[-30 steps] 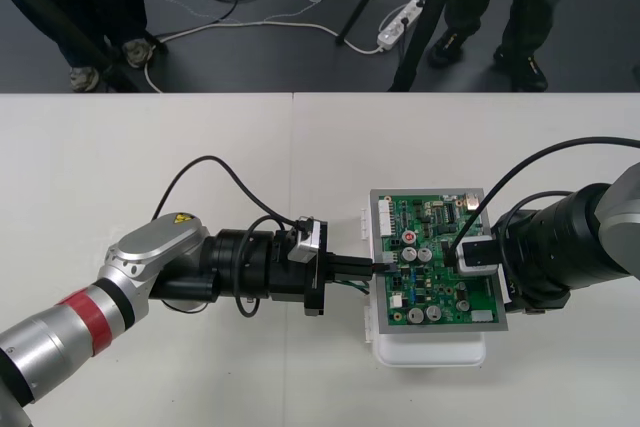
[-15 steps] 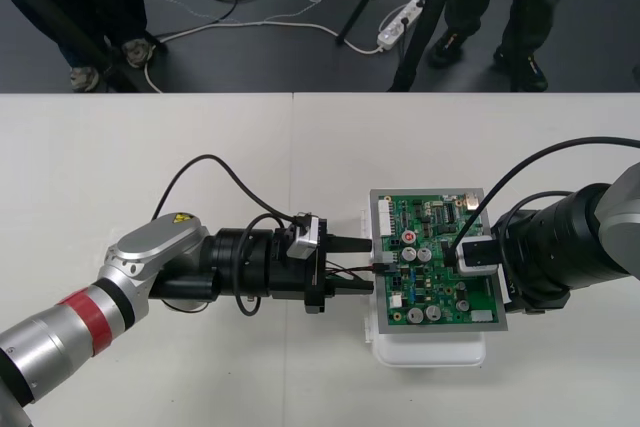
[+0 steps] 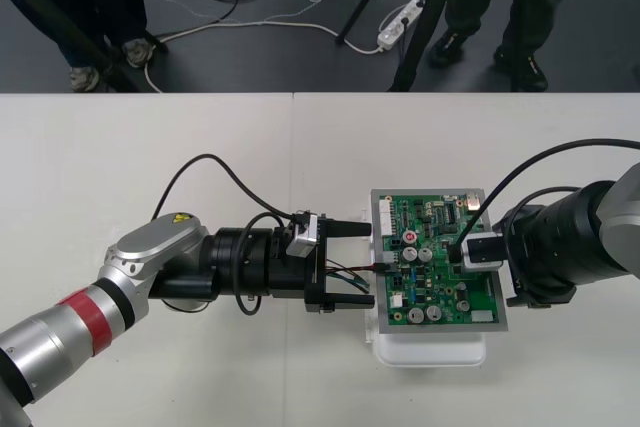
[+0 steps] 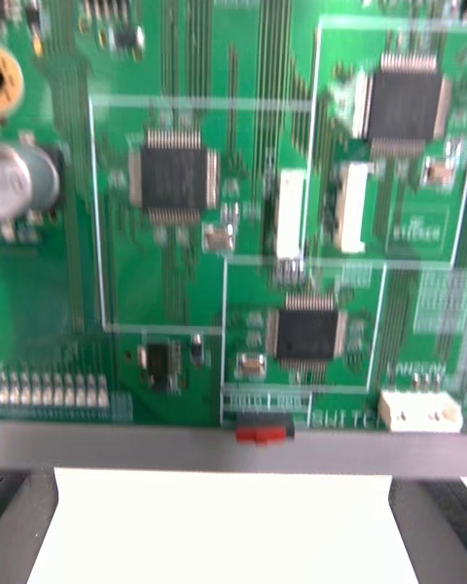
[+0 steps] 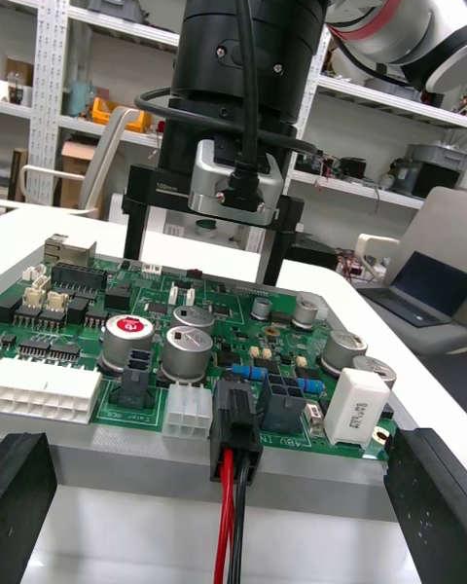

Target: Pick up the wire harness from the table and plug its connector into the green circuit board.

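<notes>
The green circuit board [image 3: 437,269] lies on its white base [image 3: 430,351] at mid-table. The harness's black plug [image 5: 236,428] sits in a socket at the board's edge nearest my left gripper [image 3: 352,265]. Its red and black wires [image 5: 233,516] run back from the plug between the left fingers [image 5: 426,501]. Those fingers stand wide apart on either side and touch neither wires nor plug. My right gripper [image 5: 209,248] hovers open over the board's opposite edge, with the board [image 4: 233,204] close beneath it.
The white table [image 3: 150,147] stretches around the board. Black cables [image 3: 215,169] loop off the left arm above the tabletop. A grey frame [image 4: 233,445] rims the board.
My left gripper has opened and let go of the harness, whose plug stays in the board. The right arm has drawn back slightly to the right.
</notes>
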